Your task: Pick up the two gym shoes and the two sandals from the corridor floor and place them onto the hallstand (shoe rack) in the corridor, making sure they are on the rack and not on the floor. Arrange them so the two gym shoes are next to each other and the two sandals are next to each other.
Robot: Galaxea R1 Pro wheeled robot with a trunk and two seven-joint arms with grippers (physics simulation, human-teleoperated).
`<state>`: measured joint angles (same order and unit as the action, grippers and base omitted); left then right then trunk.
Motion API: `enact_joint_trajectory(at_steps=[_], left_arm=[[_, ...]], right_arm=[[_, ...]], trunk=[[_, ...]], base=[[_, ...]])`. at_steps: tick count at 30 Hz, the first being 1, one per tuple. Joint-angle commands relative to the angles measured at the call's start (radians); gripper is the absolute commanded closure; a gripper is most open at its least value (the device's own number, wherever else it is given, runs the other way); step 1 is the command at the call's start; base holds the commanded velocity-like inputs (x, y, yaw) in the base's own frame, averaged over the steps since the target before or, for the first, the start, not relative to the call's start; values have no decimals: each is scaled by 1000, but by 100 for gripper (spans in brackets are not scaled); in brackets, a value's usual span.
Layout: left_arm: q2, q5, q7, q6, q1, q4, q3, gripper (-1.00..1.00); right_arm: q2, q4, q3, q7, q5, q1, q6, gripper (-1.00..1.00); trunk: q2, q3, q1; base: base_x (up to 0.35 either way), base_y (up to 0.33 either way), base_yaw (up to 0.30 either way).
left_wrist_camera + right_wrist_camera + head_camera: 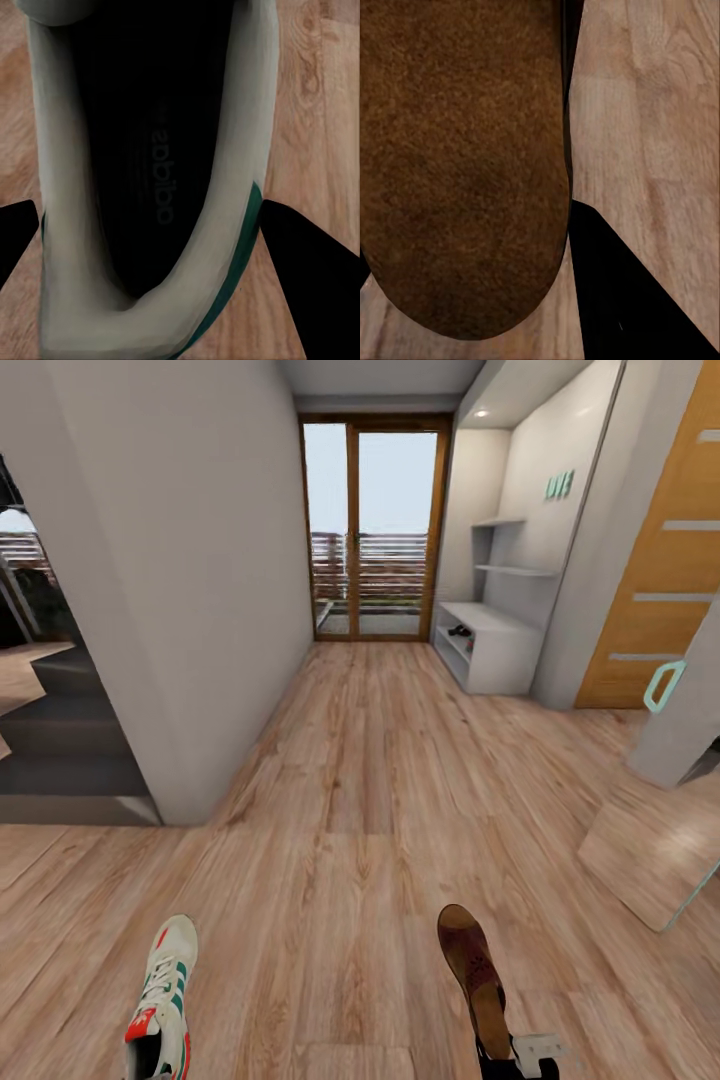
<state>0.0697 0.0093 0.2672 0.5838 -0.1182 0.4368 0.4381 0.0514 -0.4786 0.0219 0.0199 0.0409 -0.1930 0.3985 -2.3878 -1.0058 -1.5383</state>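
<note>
One gym shoe (160, 1000), off-white with green stripes and a red tongue, sits at the bottom left of the head view, toe pointing away. In the left wrist view my left gripper (150, 217) is shut on the gym shoe (67, 187), a black finger against each side of its dark opening. A brown sandal (472, 965) juts forward at the bottom right, and my right gripper (512, 1053) is shut on its heel end. Its fuzzy footbed (457, 165) lies beside one black finger (615, 300). The pale grey hallstand (500, 645) stands far ahead on the right. Corridor floor (370, 790) stretches between.
A white wall corner (190, 660) juts in on the left, with a dark stepped area (60, 740) behind it. A glass door (375, 525) closes the corridor's far end. On the right are a wooden door (660, 560) and a leaning floor-coloured panel (650, 860). A small dark item (460, 630) sits on the hallstand's shelf.
</note>
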Motion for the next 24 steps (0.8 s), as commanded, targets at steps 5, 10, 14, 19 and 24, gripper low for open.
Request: enact_joint_trajectory(at_steps=[5, 10, 14, 19, 24], left_arm=[[-1, 2, 10, 2, -1, -1, 7, 100], [-1, 2, 10, 2, -1, -1, 7, 100], [-1, 2, 10, 2, -1, -1, 7, 100], [-1, 2, 10, 2, -1, -1, 7, 100], [-1, 2, 10, 2, -1, -1, 8, 100]], right_arm=[[1, 0, 3, 2, 2, 0, 2, 100], [1, 1, 3, 2, 2, 0, 2, 100], [1, 1, 3, 2, 2, 0, 2, 100], [1, 0, 3, 2, 2, 0, 2, 100], [1, 1, 3, 2, 2, 0, 2, 100]], trunk=[[0, -1, 0], [0, -1, 0], [0, -1, 0], [0, -1, 0], [0, -1, 0]], base=[[339, 97, 135], [339, 97, 14], [339, 97, 2], [339, 97, 0], [339, 72, 0]])
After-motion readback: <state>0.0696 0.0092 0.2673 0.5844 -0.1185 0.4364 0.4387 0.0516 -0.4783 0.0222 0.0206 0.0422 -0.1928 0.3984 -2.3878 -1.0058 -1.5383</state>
